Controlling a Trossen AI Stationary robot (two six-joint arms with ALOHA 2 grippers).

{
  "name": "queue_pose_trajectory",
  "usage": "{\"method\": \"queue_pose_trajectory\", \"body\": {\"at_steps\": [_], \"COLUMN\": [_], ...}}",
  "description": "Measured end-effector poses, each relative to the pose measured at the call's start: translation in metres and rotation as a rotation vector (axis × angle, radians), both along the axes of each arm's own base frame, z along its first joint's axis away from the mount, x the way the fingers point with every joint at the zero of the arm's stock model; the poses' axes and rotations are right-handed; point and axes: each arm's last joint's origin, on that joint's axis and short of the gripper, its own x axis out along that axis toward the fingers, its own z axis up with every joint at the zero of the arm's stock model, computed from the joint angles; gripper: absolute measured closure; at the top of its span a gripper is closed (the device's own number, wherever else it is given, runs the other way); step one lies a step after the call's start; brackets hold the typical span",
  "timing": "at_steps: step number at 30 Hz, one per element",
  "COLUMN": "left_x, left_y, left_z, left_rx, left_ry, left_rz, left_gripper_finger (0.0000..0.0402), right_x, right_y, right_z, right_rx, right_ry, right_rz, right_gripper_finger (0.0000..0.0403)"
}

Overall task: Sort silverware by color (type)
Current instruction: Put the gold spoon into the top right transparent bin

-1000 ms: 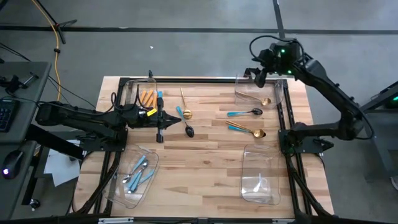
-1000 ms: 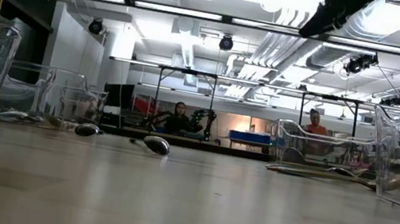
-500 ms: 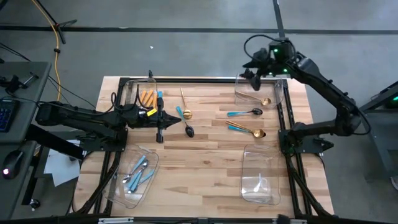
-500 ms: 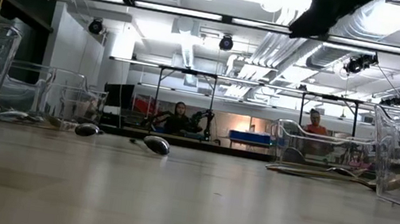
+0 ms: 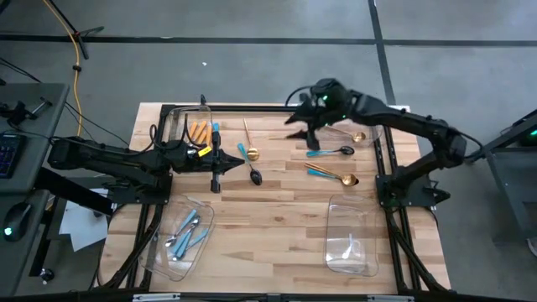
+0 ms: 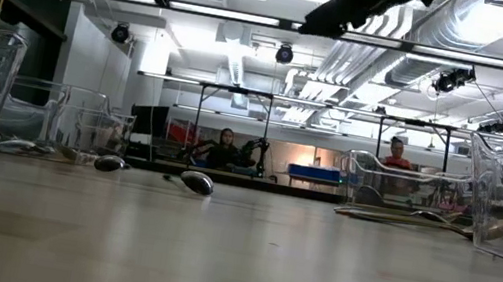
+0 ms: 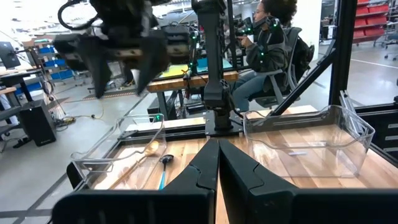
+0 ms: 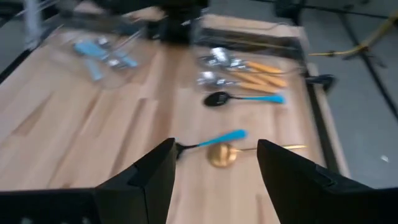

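Observation:
Silverware lies sorted and loose. Orange-handled pieces (image 5: pixel 199 132) sit in the far-left bin and light-blue-handled ones (image 5: pixel 186 231) in the near-left bin. A gold spoon (image 5: pixel 249 144) and a teal-handled black spoon (image 5: pixel 252 170) lie on the table's middle. Another teal-handled black spoon (image 5: pixel 331 152) and a teal-and-gold pair (image 5: pixel 333 175) lie toward the right. A gold spoon (image 5: pixel 359 136) rests in the far-right bin. My right gripper (image 5: pixel 300 127) hangs open above the far middle, holding nothing, and looks toward the middle gold spoon (image 8: pixel 219 154). My left gripper (image 5: pixel 216 165) is shut and level at the left.
Clear plastic bins stand at the corners: far-left (image 5: pixel 189 126), near-left (image 5: pixel 176 243), far-right (image 5: pixel 348 126), near-right (image 5: pixel 350 237). A black frame rail (image 5: pixel 268 109) runs along the far edge. People sit at benches beyond the table (image 6: pixel 224 147). Bare wood lies in the near middle (image 5: pixel 268 226).
My right gripper has swung from above the far-right bin toward the table's left, coming lower and tipping up toward level, and now hangs over the far middle. Its fingers have stayed open. No silverware has moved.

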Motion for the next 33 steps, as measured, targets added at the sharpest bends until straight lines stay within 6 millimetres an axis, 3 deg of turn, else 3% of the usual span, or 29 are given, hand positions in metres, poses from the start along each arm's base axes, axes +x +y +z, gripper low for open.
{"method": "queue_pose_trajectory", "body": {"at_steps": [6,15,19,28,33], "left_x": [0.000,0.000,0.000,0.000,0.000], "left_y": [0.000,0.000,0.000,0.000,0.000], "left_z": [-0.001,-0.002,-0.002,-0.002,-0.003], "left_rx": [0.000,-0.017,-0.017,-0.018,-0.055], "left_ry": [0.006,0.022,0.022,0.022,0.029], "left_rz": [0.000,0.000,0.000,0.000,0.000], "left_gripper_finger": [0.0398,0.0398,0.0398,0.0398,0.0398], "right_x": [0.012,-0.029,-0.038,-0.036,-0.044], "right_y": [0.023,0.042,0.057,0.066,0.065], "right_z": [-0.017,-0.066,-0.083,-0.080,-0.078], "right_rx": [-0.001,0.030,0.015,-0.035,0.044], "right_ry": [0.049,0.004,-0.023,-0.027,0.148], "right_rz": [0.078,-0.071,-0.098,-0.149,-0.251], "right_gripper_finger": [0.0192,0.0192,0.0192,0.0192,0.0192]}}
